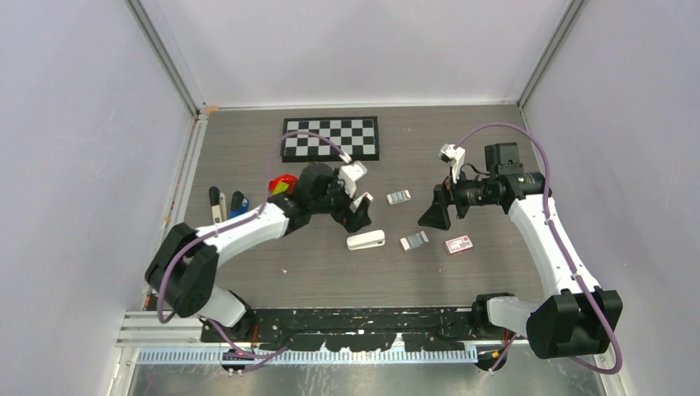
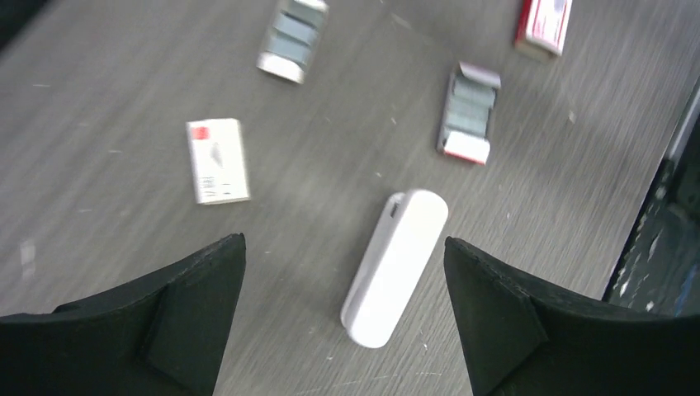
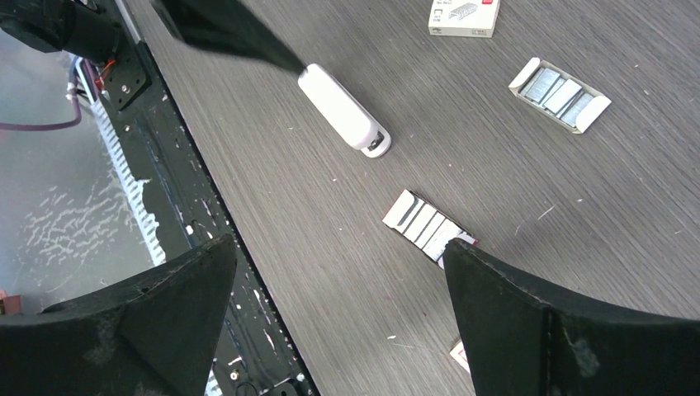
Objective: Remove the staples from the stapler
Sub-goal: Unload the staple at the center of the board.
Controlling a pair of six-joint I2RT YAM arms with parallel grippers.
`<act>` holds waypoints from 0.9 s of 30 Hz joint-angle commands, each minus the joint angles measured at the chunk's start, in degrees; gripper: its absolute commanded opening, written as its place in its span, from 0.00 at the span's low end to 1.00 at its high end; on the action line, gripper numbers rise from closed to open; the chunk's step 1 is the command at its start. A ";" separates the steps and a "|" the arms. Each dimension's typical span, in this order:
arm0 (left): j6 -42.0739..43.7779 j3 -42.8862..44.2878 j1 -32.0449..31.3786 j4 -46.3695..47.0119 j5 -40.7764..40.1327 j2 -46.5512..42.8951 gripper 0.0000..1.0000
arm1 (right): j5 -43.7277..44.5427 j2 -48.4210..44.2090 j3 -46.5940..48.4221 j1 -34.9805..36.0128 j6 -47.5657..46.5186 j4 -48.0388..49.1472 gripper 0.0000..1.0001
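Since the left fingers (image 2: 190,301) hang wide open right over the white stapler (image 2: 394,268), looks like they're lining up a grab there. Right fingers (image 3: 165,305) hover open and empty too. Blue stapler (image 1: 238,204) seems parked at the left by the pens (image 1: 216,202), untouched.

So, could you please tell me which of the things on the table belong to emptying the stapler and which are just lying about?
For the job:
- white stapler, in the table's middle

Just lying about:
- blue stapler
- two staple trays
- two staple boxes
- checkerboard
- black marker
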 commanded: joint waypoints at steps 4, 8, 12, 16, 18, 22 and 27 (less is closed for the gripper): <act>-11.85 4.05 9.28 -12.81 -5.39 -14.96 0.96 | -1.01 -0.12 2.62 -0.30 -0.63 -0.19 1.00; -14.83 2.14 17.74 -19.36 -10.08 -23.27 1.00 | -1.50 0.13 2.62 -0.28 -0.46 -0.16 1.00; -16.06 1.34 29.14 -24.89 -9.69 -27.60 1.00 | -1.83 0.56 2.53 -0.26 0.14 0.19 0.99; -19.72 0.66 33.39 -22.98 0.57 -26.13 0.98 | -1.76 0.42 2.10 -0.02 0.45 0.63 0.99; -24.72 -2.24 32.27 -12.79 14.39 -24.52 0.95 | -1.45 0.33 1.85 0.19 0.31 0.83 1.00; -16.40 -5.82 15.50 -3.08 9.29 -23.33 0.99 | -1.32 0.58 1.72 0.23 -0.32 0.62 0.99; 7.87 -8.37 -3.05 4.23 4.10 -15.63 1.00 | -1.51 0.71 1.65 0.22 -0.55 0.34 0.99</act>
